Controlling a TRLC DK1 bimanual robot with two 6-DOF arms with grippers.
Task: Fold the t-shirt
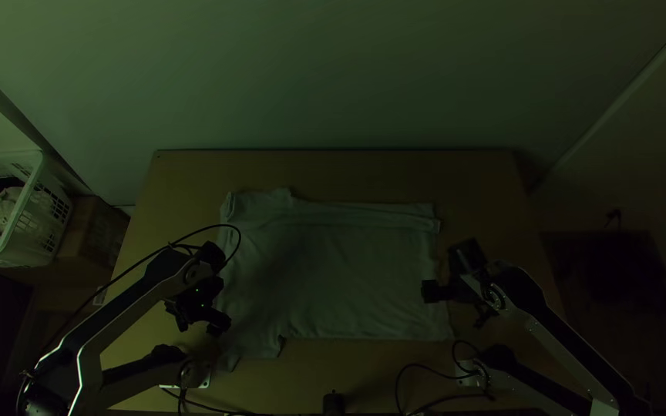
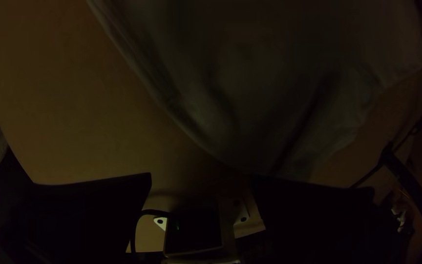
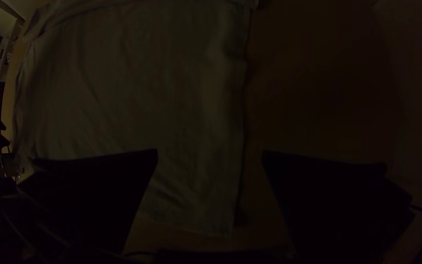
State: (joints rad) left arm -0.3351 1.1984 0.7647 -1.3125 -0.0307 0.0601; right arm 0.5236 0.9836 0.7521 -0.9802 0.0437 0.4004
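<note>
From my remote station, I had the pale, plain cloth t-shirt (image 1: 348, 270) lying spread out on the light wooden table (image 1: 487, 177), its sleeve end towards the left arm's side and its hem towards the right arm's. One sleeve pointed to the table's far side and the other to its near side. A long narrow band, set off by a crease, ran along the far edge of the body, and soft wrinkles crossed the cloth by the near sleeve.

My left gripper (image 1: 200, 319), with its wide flat black fingers, was open beside the shirt's sleeve end, near the near sleeve. Its fingers stood well apart, with no cloth pinched between them.

My right gripper (image 1: 456, 305), also wide-fingered and black, was open too, at the hem end. One finger was over the cloth and the other past the hem, above bare wood. In the dim light I couldn't tell how high either gripper stood above the table.

Off beyond the table on the left arm's side, I could see a white plastic basket (image 1: 52, 204) with slotted walls, holding light fabric (image 1: 5, 206) and something dark, next to a brown box (image 1: 89, 231).
</note>
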